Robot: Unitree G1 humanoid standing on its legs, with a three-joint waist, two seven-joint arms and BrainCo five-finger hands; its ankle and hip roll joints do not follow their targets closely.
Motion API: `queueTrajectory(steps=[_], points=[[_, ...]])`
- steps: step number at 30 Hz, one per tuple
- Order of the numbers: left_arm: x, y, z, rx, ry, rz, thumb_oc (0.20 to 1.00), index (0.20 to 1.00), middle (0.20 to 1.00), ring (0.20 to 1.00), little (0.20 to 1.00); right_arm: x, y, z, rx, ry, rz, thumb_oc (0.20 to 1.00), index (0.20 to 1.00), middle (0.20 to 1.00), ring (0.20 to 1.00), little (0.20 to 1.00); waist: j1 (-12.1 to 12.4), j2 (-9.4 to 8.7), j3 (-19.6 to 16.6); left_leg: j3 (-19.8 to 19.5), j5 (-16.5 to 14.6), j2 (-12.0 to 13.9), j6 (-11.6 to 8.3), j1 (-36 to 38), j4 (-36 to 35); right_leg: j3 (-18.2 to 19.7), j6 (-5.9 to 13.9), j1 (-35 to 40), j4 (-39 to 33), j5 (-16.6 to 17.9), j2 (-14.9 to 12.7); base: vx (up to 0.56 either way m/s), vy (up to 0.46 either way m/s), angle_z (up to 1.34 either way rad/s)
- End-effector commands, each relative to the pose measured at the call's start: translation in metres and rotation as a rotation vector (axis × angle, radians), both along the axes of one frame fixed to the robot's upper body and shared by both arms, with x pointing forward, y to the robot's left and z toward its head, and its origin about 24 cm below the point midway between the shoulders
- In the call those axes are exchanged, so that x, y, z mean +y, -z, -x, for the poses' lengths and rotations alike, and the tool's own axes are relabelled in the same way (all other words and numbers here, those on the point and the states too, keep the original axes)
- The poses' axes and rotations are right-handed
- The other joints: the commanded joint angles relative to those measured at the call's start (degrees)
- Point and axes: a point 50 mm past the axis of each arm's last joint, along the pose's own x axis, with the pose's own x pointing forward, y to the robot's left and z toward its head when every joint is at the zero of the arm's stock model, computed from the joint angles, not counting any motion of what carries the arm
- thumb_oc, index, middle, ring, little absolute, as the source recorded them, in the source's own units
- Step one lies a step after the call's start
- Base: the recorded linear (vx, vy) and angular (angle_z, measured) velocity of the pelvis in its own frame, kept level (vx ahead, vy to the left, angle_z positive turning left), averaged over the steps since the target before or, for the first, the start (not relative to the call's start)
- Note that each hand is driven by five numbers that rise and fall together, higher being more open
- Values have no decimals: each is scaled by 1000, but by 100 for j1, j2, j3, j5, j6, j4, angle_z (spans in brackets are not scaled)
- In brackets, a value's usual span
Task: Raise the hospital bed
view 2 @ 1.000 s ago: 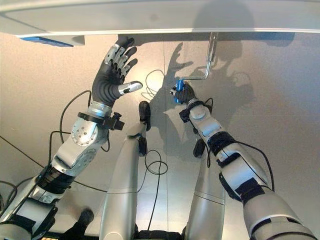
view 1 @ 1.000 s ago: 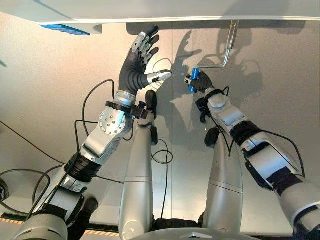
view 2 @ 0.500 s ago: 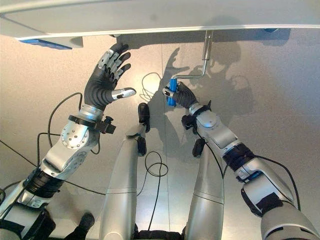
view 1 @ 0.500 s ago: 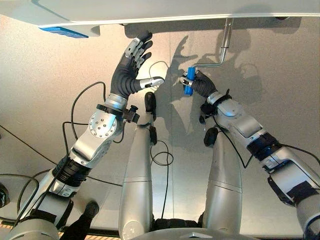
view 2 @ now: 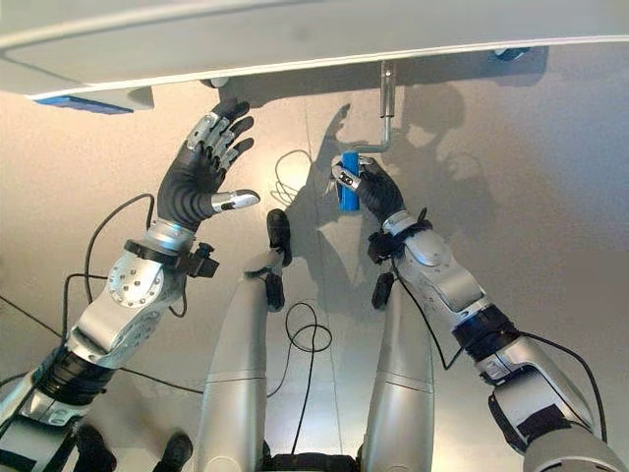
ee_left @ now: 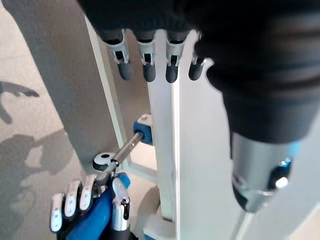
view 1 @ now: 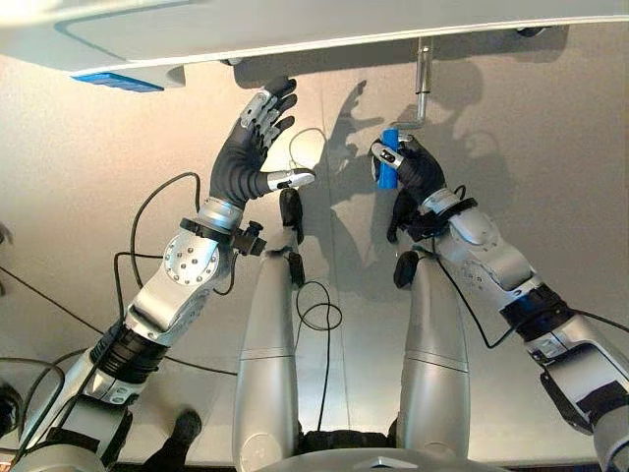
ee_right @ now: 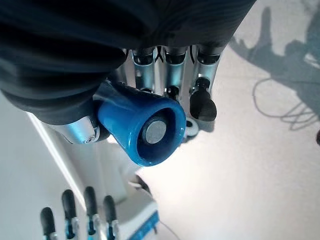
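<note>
A metal crank hangs down from the white bed frame at the top of the eye views. Its blue handle is wrapped by my right hand, fingers curled round it; the right wrist view shows the handle's end sticking out of the fist. My left hand is raised beside the frame's edge, fingers straight and spread, holding nothing. In the left wrist view its fingers point toward the frame, with the crank and my right hand beyond.
A blue-edged fitting sits under the frame at the upper left. The grey floor spreads open to the right of the crank.
My right hand has swung the blue handle to the right and higher, the crank arm turning with it. My left hand stayed raised and open.
</note>
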Motion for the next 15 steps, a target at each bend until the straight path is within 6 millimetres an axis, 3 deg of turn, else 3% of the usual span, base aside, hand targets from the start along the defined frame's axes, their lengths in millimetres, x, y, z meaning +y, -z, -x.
queueTrajectory(steps=[1, 15], points=[[-4, -25, 24, -155, 98, 49, 1000, 1000, 1000, 1000, 1000, -15, -105, 24, -444, -28, -229, 200, 200, 200, 200, 200, -41, 8, -154, -76, 169, -205, 57, 180, -597, -110, 390, 388, -84, 59, -11, 2, -19, -13], [-1, -26, 24, -153, 105, 61, 1000, 1000, 1000, 1000, 1000, -64, -100, 24, -446, 161, -365, 200, 200, 200, 200, 200, -178, 15, -154, -47, 168, -145, 50, 333, -717, -42, 367, 458, -124, 45, 40, 1, -12, -4]])
